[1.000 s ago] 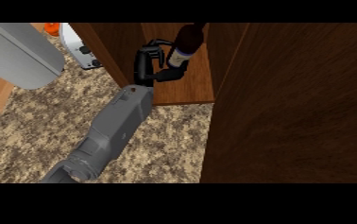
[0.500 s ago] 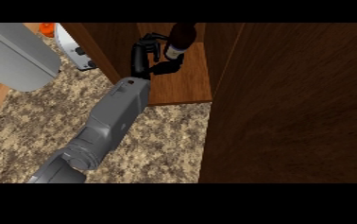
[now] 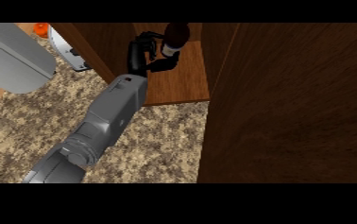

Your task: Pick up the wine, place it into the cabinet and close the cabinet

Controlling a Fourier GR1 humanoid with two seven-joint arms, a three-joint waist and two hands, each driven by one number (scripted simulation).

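The wine bottle (image 3: 174,38) is dark with a pale label and stands tilted inside the open wooden cabinet, over its shelf floor (image 3: 182,83). My left hand (image 3: 138,57) reaches in from the lower left. Its fingers curl round the bottle's far side and the thumb presses on the near side. The bottle's top runs out of view at the upper edge. I cannot tell whether its base touches the shelf. The cabinet door (image 3: 286,105) stands open, filling the right side as a big dark wood panel. My right hand does not show.
The speckled stone counter (image 3: 160,138) lies below the cabinet. A grey rounded appliance (image 3: 24,60) sits at the left, with a white object (image 3: 70,53) and a small orange item (image 3: 42,28) behind it. The cabinet's left wall (image 3: 97,43) stands close to my forearm.
My left hand has carried the bottle deeper into the cabinet, toward the back. The forearm has stretched farther forward.
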